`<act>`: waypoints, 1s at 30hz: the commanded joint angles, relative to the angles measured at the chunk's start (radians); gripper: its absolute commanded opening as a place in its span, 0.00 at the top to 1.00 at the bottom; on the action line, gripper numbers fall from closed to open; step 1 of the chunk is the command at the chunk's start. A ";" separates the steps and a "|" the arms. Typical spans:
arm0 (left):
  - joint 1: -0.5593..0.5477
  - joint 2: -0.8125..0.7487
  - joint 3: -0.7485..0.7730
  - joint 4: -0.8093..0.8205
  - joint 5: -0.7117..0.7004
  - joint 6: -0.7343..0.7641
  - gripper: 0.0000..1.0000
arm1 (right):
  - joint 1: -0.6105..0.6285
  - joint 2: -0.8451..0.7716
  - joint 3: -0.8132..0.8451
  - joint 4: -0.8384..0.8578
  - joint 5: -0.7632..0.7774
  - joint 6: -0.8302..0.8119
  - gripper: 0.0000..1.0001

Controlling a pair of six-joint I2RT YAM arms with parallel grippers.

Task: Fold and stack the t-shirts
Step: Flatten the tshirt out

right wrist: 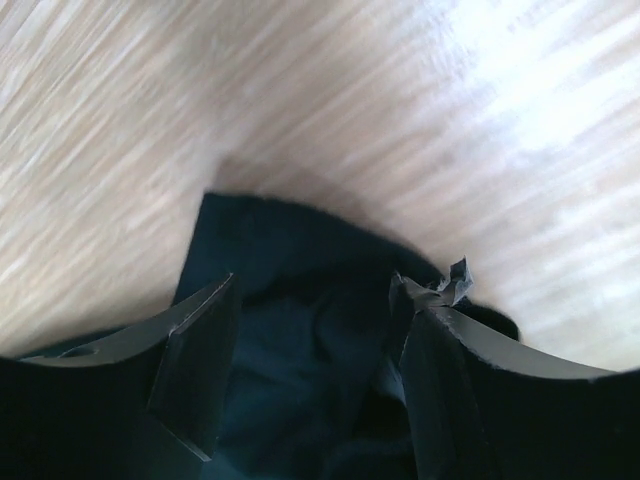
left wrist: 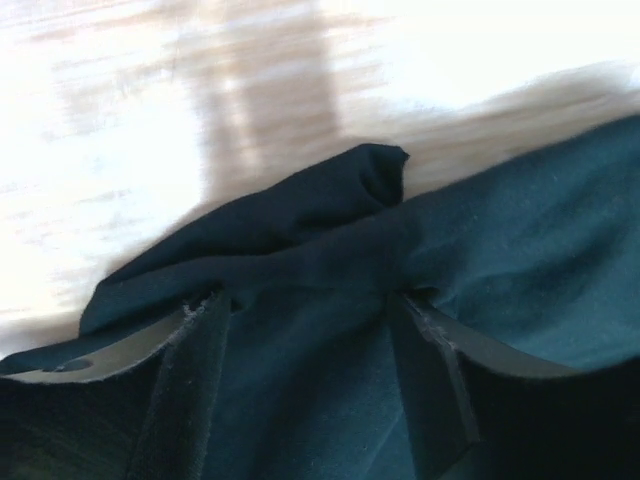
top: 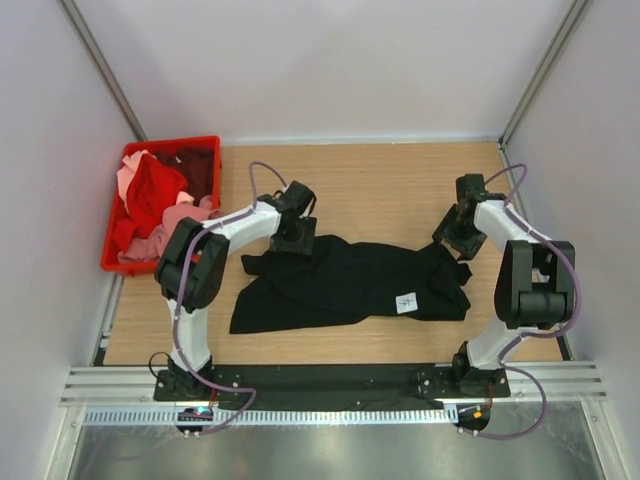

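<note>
A black t-shirt point(top: 340, 280) lies crumpled and spread across the wooden table, its small white label point(top: 406, 302) facing up near the right end. My left gripper point(top: 296, 240) hovers at the shirt's far left edge. In the left wrist view that gripper point(left wrist: 308, 300) stands open over a bunched fold of the black cloth point(left wrist: 520, 220). At the shirt's far right corner, my right gripper point(top: 455, 243) is also open. The right wrist view shows its fingers point(right wrist: 315, 290) apart above the cloth's edge point(right wrist: 290, 250), gripping nothing.
A red plastic crate point(top: 185, 142) stands at the table's back left, holding a red shirt point(top: 155, 190), a pink one point(top: 178, 215) and a dark maroon one point(top: 197, 168). White walls close in both sides. Bare wood point(top: 380, 190) lies beyond the black shirt.
</note>
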 commanded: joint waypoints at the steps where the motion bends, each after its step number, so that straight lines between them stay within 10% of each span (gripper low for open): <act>1: -0.006 0.058 0.031 0.073 0.056 0.017 0.36 | -0.003 0.061 -0.021 0.125 0.024 0.018 0.33; 5: -0.007 0.088 0.076 0.062 0.069 0.016 0.78 | -0.003 0.140 -0.004 0.184 0.011 0.012 0.43; 8: -0.007 0.090 0.149 0.028 0.000 0.020 1.00 | -0.003 0.157 0.034 0.223 -0.010 -0.002 0.71; 10: -0.006 0.082 0.224 -0.057 -0.051 0.028 1.00 | -0.003 0.148 0.091 0.228 -0.024 -0.015 0.98; 18: -0.007 -0.245 0.370 -0.136 -0.298 -0.018 1.00 | 0.010 -0.117 0.321 0.136 -0.020 -0.057 0.99; 23: -0.010 -0.411 0.180 -0.110 -0.257 -0.098 1.00 | 0.010 -0.260 0.321 -0.017 0.051 -0.042 0.99; 30: -0.063 -0.580 -0.326 -0.038 -0.162 -0.234 1.00 | 0.009 -0.436 -0.148 -0.019 -0.013 0.058 0.99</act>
